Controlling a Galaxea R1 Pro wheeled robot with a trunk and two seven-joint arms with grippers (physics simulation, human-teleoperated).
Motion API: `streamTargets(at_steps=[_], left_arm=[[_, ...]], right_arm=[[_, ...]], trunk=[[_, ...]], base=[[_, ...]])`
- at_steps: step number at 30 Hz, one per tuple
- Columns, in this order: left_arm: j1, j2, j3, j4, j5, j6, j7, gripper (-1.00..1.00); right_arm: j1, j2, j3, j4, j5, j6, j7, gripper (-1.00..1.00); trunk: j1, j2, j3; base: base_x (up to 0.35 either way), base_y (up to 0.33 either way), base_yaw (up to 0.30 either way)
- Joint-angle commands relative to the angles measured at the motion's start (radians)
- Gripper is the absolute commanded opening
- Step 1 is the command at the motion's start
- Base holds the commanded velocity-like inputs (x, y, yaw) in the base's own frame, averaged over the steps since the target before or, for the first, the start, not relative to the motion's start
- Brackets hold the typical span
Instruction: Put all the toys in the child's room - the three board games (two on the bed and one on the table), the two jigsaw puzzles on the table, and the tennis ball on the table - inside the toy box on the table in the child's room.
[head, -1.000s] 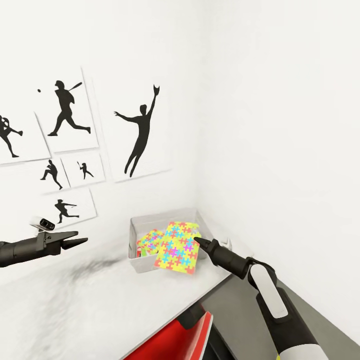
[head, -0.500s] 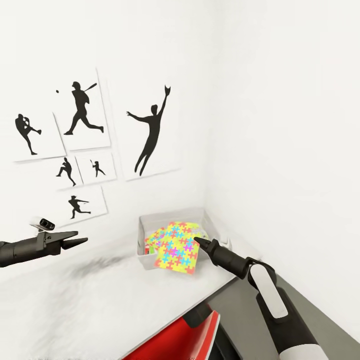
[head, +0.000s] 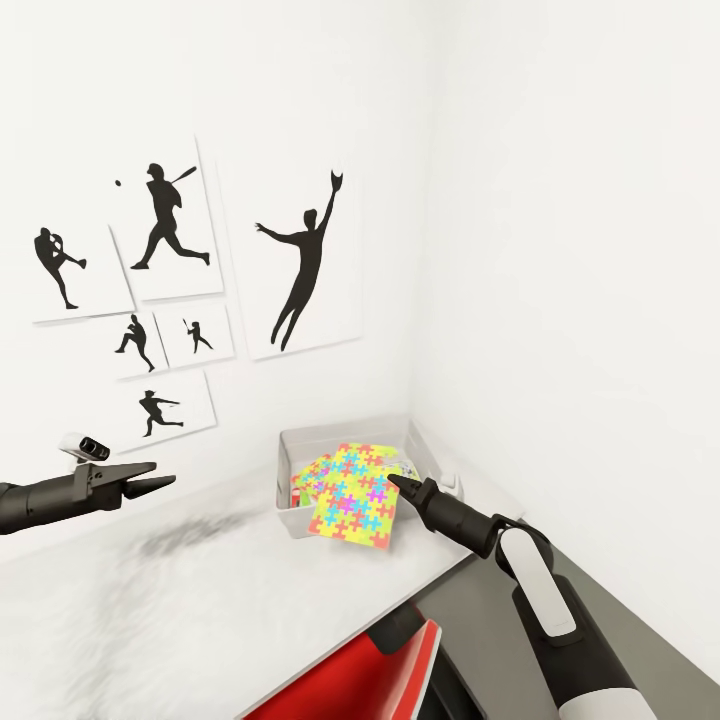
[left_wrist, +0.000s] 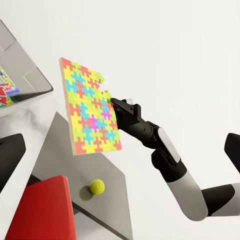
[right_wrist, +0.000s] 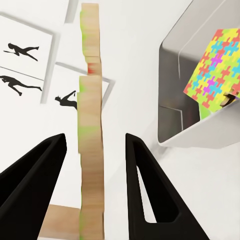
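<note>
The head camera is swinging left across the wall, so the toy box (head: 350, 470) and the silhouette pictures (head: 170, 290) are sliding right in the head view, most of it earlier and little by now. Against the toy box, the jigsaw puzzle (head: 355, 497) in the right tool (head: 392, 483) is still overhanging the box's front edge, as it was a second ago.

I'm seeing two puzzles (head: 352, 505) (head: 312, 476), one bin (head: 345, 432), one ball (left_wrist: 97, 186), six pictures (head: 300, 262), two grippers (head: 398, 487) (head: 150, 478).
</note>
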Motion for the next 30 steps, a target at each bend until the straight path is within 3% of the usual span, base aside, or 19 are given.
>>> streamTargets(at_steps=[1,30], left_arm=[[-0.001,0.000,0.000,0.000,0.000,0.011,-0.004,1.00],[-0.001,0.000,-0.001,0.000,0.000,0.011,-0.004,1.00]], right_arm=[[-0.001,0.000,-0.001,0.000,0.004,0.004,0.004,-1.00],[-0.001,-0.001,-0.001,0.001,0.004,0.004,0.004,-1.00]], trunk=[[0.001,-0.002,-0.002],[0.001,-0.002,-0.002]], base=[[0.000,0.000,0.000],[0.000,0.006,0.000]])
